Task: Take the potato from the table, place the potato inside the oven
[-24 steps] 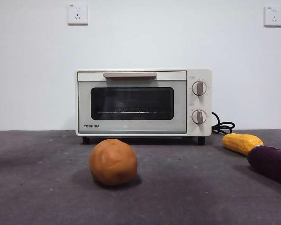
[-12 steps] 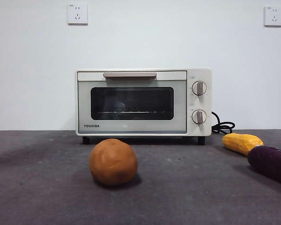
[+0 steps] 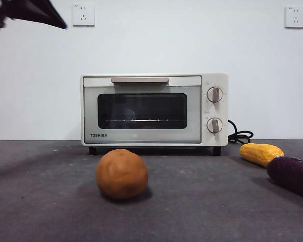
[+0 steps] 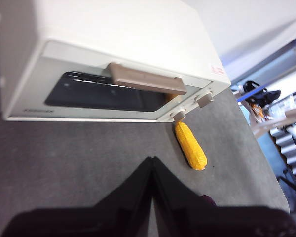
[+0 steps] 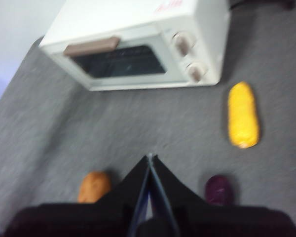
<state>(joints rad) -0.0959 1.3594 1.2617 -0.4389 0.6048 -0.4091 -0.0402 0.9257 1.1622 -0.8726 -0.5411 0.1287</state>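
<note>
The potato [image 3: 121, 173], a round orange-brown ball, rests on the dark grey table [image 3: 40, 201] in front of the oven [image 3: 154, 111]. The cream-white oven stands at the back with its glass door closed. High above the table, my left gripper [image 4: 152, 159] is shut and holds nothing; the oven [image 4: 113, 49] and its beige handle [image 4: 145, 79] lie before it. Also raised and empty, my right gripper [image 5: 150, 157] is shut, with the potato [image 5: 94, 186] below and to one side. A black arm tip [image 3: 28, 12] pokes into the front view's top left corner.
A yellow-orange corn-like vegetable [image 3: 261, 153] and a dark purple oblong one [image 3: 292, 175] lie on the table to the right of the oven. The oven's black cord [image 3: 241, 136] coils behind them. Two wall sockets [image 3: 84, 15] sit high on the white wall.
A black arm tip has come into the front view's top left corner. The potato, oven and vegetables have not moved.
</note>
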